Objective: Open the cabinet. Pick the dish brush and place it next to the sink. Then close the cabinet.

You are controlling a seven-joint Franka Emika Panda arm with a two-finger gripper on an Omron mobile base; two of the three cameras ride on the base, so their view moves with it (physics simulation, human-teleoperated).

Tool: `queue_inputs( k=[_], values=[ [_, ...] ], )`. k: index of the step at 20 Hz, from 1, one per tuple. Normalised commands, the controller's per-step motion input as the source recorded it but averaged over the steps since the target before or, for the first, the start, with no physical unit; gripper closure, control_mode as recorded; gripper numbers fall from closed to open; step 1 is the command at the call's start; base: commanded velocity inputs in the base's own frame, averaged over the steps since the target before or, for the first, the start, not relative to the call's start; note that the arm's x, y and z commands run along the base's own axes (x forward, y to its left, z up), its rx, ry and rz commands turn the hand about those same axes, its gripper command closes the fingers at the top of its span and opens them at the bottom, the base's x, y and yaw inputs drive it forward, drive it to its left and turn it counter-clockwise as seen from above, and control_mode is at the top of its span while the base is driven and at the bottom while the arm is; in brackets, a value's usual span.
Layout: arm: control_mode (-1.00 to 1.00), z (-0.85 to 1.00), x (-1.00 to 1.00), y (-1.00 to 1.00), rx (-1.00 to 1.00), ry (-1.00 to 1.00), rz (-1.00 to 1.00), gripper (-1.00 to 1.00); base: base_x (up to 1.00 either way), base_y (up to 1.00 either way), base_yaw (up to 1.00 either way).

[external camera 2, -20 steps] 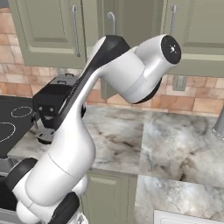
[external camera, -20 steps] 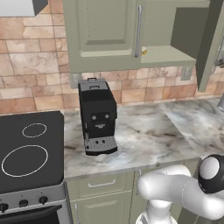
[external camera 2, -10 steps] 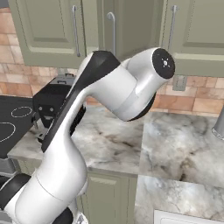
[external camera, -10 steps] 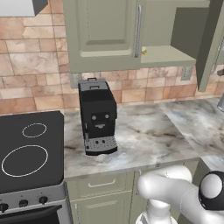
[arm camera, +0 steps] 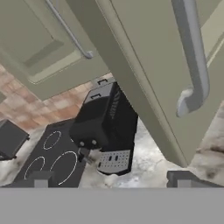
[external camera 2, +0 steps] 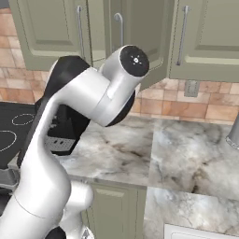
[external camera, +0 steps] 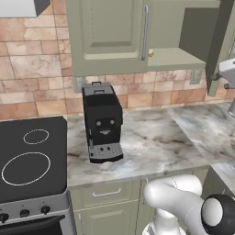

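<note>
the cabinet (external camera: 137, 36) is half open: left door shut with its long silver bar handle (external camera: 145, 26) showing, right door (external camera: 220, 43) swung out toward the room, so you see it edge-on near the right edge of the left base view. inside there's a plain shelf (external camera: 172, 57) with a small yellowish thing (external camera: 150, 55) sitting at its left end, right behind the closed door's edge, too small to tell what it is. can't make out a dish brush anywhere.

from the hand view the open door (arm camera: 162, 70) is right up close, its handle (arm camera: 192, 57) curving in at the bottom end. the gripper (arm camera: 111, 179) has its two dark fingertips (arm camera: 40, 178) spread wide apart, nothing between them, not touching the door or handle.

on the marble counter (external camera: 151, 142) a black coffee machine (external camera: 103, 121) stands near the left end, just beside the black cooktop (external camera: 30, 158), back against the brick wall. the white arm (external camera 2: 79, 116) bends up over the counter's front edge in the right base view, elbow in front of the open door (external camera 2: 135, 37). a grey metal thing (external camera 2: 233, 133) sits at the right edge of the counter, cut off by the frame.
</note>
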Motion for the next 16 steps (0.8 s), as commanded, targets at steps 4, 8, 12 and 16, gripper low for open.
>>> queue_inputs(
  k=[4,8,12,16],
  values=[
    [-1.00,-0.01,0.15,0.49,0.11,0.10,-0.20,-1.00,0.00,0.00,0.00],
    [-1.00,-0.02,0.30,0.53,0.06,0.02,-0.25,-1.00,0.00,0.00,0.00],
    [-1.00,0.00,0.46,0.43,0.00,0.00,-0.38,-1.00,0.00,0.00,0.00],
    [-1.00,0.00,0.51,0.37,0.00,0.00,-0.42,-1.00,0.00,0.00,0.00]
  ],
)
